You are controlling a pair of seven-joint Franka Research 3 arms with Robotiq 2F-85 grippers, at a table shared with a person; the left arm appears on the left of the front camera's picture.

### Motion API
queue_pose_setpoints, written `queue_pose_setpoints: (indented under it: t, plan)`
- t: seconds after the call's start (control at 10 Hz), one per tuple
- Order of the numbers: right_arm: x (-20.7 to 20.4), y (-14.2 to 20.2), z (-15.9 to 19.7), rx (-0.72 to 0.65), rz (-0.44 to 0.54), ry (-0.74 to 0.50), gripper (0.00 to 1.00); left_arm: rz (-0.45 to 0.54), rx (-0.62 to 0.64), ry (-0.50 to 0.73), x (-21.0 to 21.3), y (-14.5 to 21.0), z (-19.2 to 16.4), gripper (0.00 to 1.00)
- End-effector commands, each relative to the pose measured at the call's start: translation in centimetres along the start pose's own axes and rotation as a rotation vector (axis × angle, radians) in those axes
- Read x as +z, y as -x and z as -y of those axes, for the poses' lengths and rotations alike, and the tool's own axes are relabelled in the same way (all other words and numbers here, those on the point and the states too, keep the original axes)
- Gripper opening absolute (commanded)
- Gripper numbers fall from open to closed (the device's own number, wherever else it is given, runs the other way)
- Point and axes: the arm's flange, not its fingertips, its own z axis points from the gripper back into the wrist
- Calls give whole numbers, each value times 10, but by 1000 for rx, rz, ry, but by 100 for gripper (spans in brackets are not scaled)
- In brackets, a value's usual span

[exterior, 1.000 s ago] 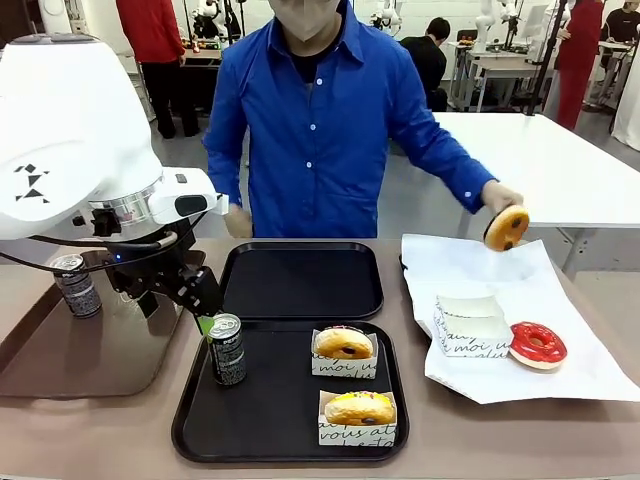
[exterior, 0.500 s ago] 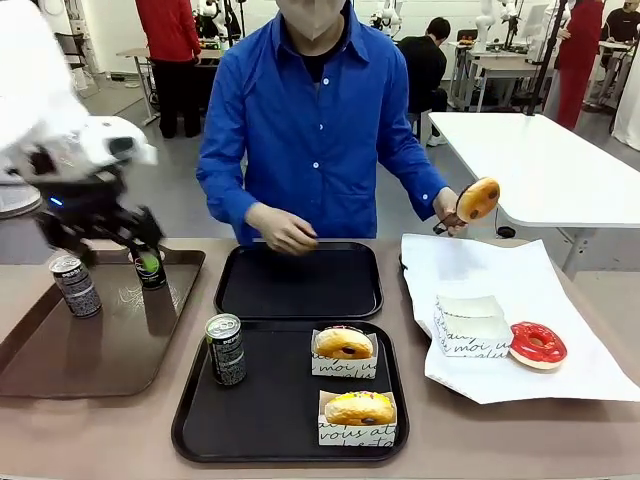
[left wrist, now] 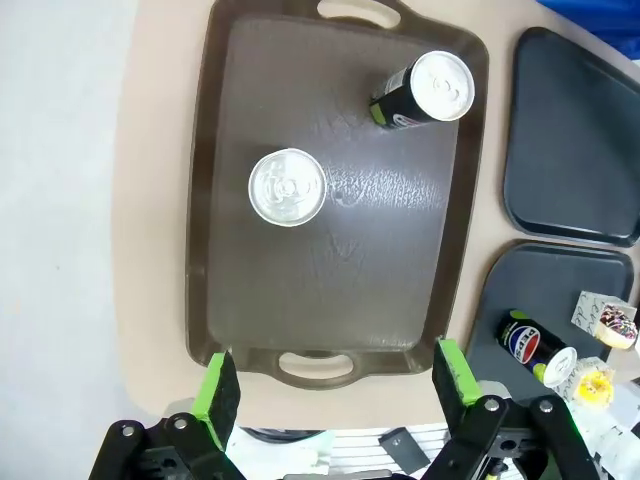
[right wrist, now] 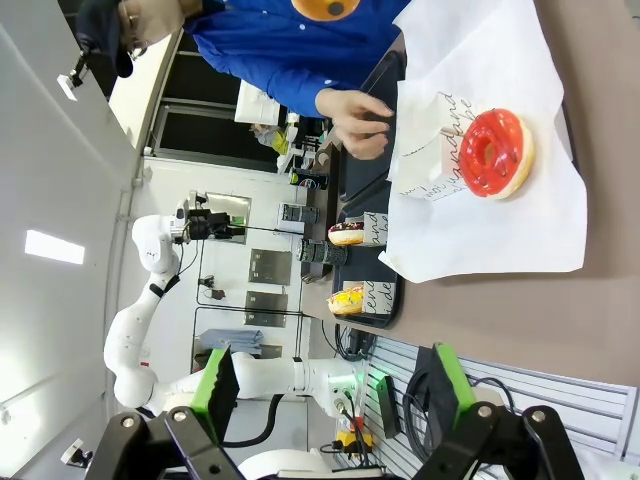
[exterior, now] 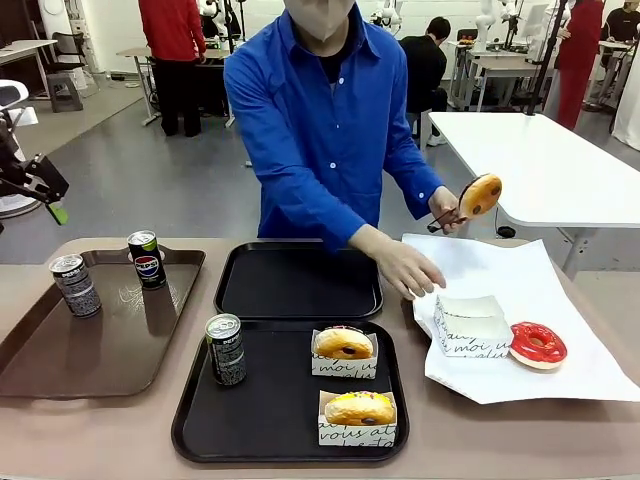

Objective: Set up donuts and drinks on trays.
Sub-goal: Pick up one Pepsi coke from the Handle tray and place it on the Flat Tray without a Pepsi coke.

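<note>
Your left gripper (left wrist: 336, 380) hangs wide open and empty above the brown tray (left wrist: 330, 300) with two cans (left wrist: 287, 187). Your right gripper (right wrist: 332, 382) is also spread and empty. The near black tray (exterior: 270, 425) has one can (exterior: 226, 350) and two sleeved donuts (exterior: 343, 343). The far black tray (exterior: 300, 285) is just behind. The person (exterior: 320, 130) holds a donut (exterior: 480, 195) in tongs (exterior: 445, 222). A red donut (exterior: 537, 343) is on white paper (exterior: 560, 290).
</note>
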Motion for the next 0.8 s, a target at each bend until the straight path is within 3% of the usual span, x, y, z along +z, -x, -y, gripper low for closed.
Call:
queue_pose_setpoints:
  t: [0.0,0.5,0.7]
  plan:
    - [0,-1,-1,19,10,-13,100,-3,-7,-11,1,2,0,100]
    - [0,-1,-1,19,10,-13,100,-2,-3,0,0,0,2,100]
    - [0,-1,-1,19,10,-13,100,-7,-91,-67,-32,-26,-6,100]
